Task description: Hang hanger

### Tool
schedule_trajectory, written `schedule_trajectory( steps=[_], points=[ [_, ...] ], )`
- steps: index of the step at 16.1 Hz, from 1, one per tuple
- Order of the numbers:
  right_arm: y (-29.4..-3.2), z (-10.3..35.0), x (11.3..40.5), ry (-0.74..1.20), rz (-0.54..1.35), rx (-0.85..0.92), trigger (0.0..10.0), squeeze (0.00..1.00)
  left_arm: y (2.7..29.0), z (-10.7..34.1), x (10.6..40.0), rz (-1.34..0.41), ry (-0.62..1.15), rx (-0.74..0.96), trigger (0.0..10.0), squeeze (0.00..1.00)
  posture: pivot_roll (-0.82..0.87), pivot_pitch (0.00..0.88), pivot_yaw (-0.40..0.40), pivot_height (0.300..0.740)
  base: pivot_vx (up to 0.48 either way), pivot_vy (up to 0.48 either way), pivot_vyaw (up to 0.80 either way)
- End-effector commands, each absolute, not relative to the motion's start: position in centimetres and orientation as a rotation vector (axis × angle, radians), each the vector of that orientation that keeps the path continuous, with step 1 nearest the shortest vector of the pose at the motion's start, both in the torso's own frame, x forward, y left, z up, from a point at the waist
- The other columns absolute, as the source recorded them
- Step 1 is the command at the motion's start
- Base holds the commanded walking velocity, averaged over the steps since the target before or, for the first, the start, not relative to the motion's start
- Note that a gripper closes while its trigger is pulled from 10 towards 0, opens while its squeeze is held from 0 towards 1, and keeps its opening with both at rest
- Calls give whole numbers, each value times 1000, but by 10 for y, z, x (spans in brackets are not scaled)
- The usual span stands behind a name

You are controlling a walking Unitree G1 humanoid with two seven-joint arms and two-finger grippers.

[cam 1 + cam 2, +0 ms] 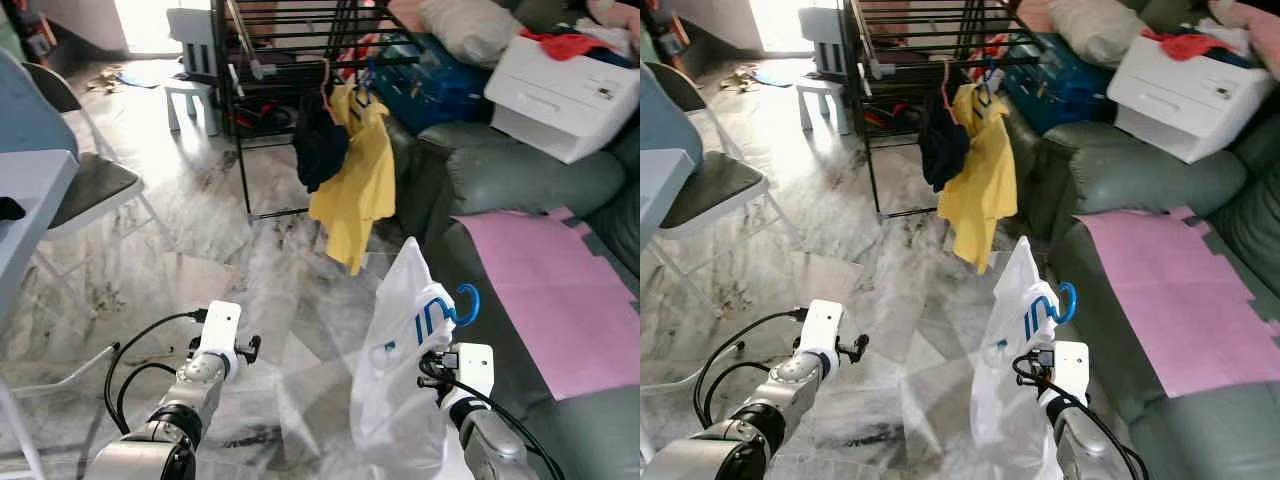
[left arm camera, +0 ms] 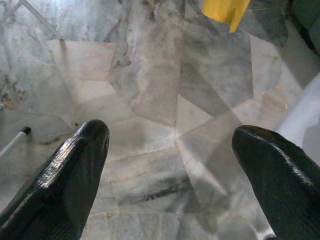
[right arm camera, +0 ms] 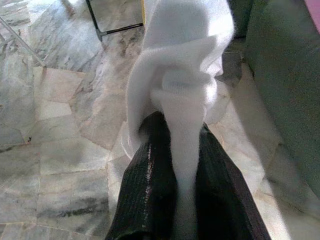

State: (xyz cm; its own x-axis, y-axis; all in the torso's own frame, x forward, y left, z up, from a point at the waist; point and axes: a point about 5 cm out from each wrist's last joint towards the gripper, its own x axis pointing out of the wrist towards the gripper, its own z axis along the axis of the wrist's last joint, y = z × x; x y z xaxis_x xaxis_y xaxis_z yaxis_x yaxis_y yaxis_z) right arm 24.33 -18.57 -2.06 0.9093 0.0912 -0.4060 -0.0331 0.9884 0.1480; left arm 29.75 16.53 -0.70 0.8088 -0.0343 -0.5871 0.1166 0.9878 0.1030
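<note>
Head views: black drying rack (image 1: 300, 60) stands on the marble floor (image 1: 220, 240), w/ a yellow shirt (image 1: 355, 185) and a dark garment (image 1: 318, 150) hanging off its front rail. Right of the rack sits a green sofa (image 1: 530, 180) carrying a pink sheet (image 1: 555, 290) and, further back, a white box (image 1: 565, 95). Left of the rack: a white stool (image 1: 190, 95) and a folding chair (image 1: 85, 180). Well in front of the rack, nearest the camera, the right gripper (image 1: 432, 352) is raised beside the sofa's front edge, holding up a white garment (image 1: 400, 350) on a blue hanger (image 1: 465, 305) (only the hook pokes out above the cloth, on the sofa side). Hanger is well apart from the rack, below the level of the yellow shirt's hem. The left gripper (image 1: 222, 345) hovers over the floor, also well short of the rack, off to its left.

Left wrist view: two black fingers (image 2: 65, 185) spread wide apart, nothing between them, just marble below; tip of the yellow shirt at the far edge.

Right wrist view: fingers (image 3: 150, 185) pinched tight together on a fold of the white cloth, which rises up beyond them toward the rack's foot (image 3: 117, 27); the sofa runs along one side.
</note>
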Motion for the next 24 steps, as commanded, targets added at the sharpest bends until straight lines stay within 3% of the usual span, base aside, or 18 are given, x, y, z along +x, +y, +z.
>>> schedule_trajectory(
  steps=[1, 7, 14, 19, 24],
  points=[
    [-188, -10, 254, 357, 69, 134, 10000, 0, 166, -2, 303, -71, 614, 140, 10000, 0, 33, 0, -56, 740, 311, 0, 450],
    [-193, -7, 260, 350, 66, 130, 10000, 0, 166, 1, 306, -56, 613, 143, 10000, 0, 31, 0, -52, 740, 392, 0, 514],
    [-198, -7, 262, 349, 50, 130, 10000, 0, 165, 4, 309, -50, 609, 149, 10000, 0, 29, 0, -50, 740, 431, 0, 0],
    [-202, -8, 263, 363, 48, 120, 10000, 0, 177, 2, 307, 46, 637, 199, 10000, 0, 31, 0, -50, 740, 305, 0, 0],
    [-218, -5, 255, 325, -32, 110, 10000, 0, 167, 10, 313, -116, 535, 157, 10000, 0, 50, 0, -61, 740, 0, 0, 0]
  ],
)
